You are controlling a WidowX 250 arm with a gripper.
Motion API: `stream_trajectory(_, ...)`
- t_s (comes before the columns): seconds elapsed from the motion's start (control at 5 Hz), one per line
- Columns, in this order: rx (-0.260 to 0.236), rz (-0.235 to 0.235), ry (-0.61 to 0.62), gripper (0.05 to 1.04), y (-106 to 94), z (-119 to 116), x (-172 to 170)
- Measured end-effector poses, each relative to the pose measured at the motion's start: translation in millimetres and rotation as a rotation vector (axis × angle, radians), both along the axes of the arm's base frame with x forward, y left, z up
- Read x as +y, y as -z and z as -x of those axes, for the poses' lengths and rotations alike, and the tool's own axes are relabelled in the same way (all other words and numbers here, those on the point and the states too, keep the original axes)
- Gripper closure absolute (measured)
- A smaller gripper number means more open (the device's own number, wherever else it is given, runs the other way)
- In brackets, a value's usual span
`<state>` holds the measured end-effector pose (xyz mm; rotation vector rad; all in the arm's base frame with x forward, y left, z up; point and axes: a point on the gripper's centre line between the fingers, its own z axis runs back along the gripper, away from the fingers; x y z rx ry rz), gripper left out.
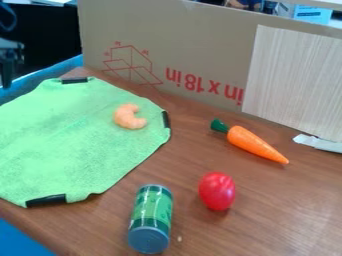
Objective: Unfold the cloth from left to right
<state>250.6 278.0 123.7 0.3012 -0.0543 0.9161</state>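
At the upper left edge is the black gripper [8, 62], partly cut off by the view's border, beyond the cloth's far left side and apart from it. The green cloth [73, 145] lies spread mostly flat over the left part of the table, with its left side running out of view. Black strips mark its top corner, its right corner and its front edge. An orange toy shrimp [129, 117] rests on the cloth towards its right corner.
A green can [151, 217] lies in front of the cloth on the brown table [294, 210]. Right of it are a red tomato-like toy [217, 191] and a toy carrot [252, 143]. A cardboard wall [207, 50] stands behind, with a whitish piece [319, 143] near its base.
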Motion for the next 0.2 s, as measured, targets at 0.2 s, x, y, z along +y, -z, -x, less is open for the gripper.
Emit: stream_trajectory(0.2, -0.055, -0.026, 0.174, 0.082, -27.9, -12.6, -27.0)
